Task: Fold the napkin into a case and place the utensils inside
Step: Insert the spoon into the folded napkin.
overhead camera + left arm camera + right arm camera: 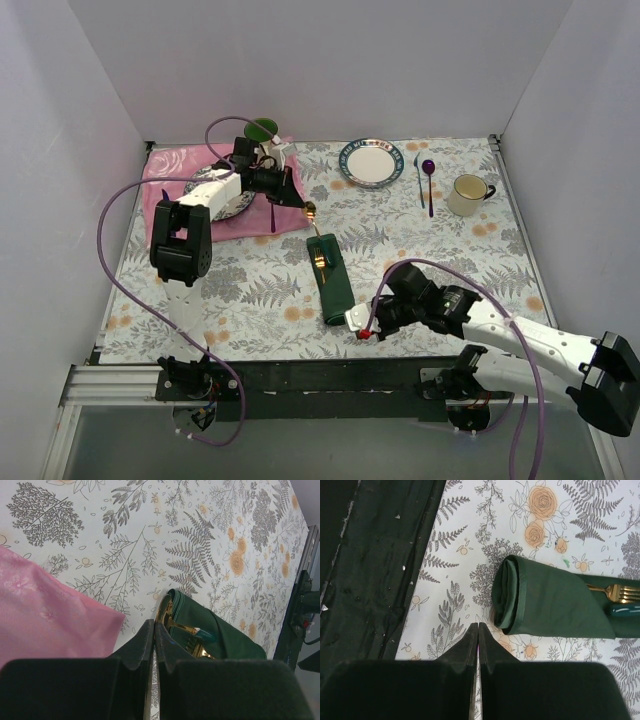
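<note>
The right pincer is closed on nothing, its tips meeting just off the rolled near end of the napkin. The left pincer is closed too, poised just beyond the napkin's far, open end. A gold head shows close to its tips, but I cannot tell whether it is gripped.

The napkin lies folded into a long narrow case at the middle of the table. The utensils sit in its far mouth, gold fork tines and a dark green handle showing.

Under the napkin the table is covered in a pale print of grey ferns and orange roses. On the near side of the napkin a black strip runs along the table's edge, carrying the 2 arm bases. Far left of the napkin lies a pink cloth. Far right of it stand a plate, a purple spoon and a mug. Plain pale walls close in 3 sides.
</note>
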`<state>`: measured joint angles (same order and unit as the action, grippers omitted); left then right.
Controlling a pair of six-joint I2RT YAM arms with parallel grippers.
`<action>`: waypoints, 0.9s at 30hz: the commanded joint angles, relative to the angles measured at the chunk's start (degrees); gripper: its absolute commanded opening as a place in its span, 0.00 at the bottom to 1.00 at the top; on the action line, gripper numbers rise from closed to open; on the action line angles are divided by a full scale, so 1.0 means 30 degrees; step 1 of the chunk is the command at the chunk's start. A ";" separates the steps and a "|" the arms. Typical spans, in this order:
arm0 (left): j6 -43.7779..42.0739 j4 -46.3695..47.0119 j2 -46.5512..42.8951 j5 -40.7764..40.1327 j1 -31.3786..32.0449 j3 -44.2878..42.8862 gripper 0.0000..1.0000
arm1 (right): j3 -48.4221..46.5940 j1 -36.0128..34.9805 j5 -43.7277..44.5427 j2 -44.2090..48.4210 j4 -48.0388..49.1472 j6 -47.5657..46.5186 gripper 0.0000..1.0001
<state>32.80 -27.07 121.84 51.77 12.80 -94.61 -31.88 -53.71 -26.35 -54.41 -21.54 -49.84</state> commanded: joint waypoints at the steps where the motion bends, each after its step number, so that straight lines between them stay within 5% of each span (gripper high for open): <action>1: -0.0297 -0.0205 0.0108 0.0643 -0.0018 -0.0954 0.00 | 0.0634 -0.0669 0.0053 -0.0348 0.2227 -0.1489 0.05; 27: -0.0796 -0.0937 0.1368 0.1845 0.0861 -0.0925 0.00 | 0.3536 -0.1841 0.1780 -0.2867 0.8117 -0.5240 0.01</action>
<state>31.48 -28.86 125.38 54.96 14.85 -96.07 -21.63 -58.67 -22.39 -61.28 -2.22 -63.79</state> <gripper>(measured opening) 0.016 0.022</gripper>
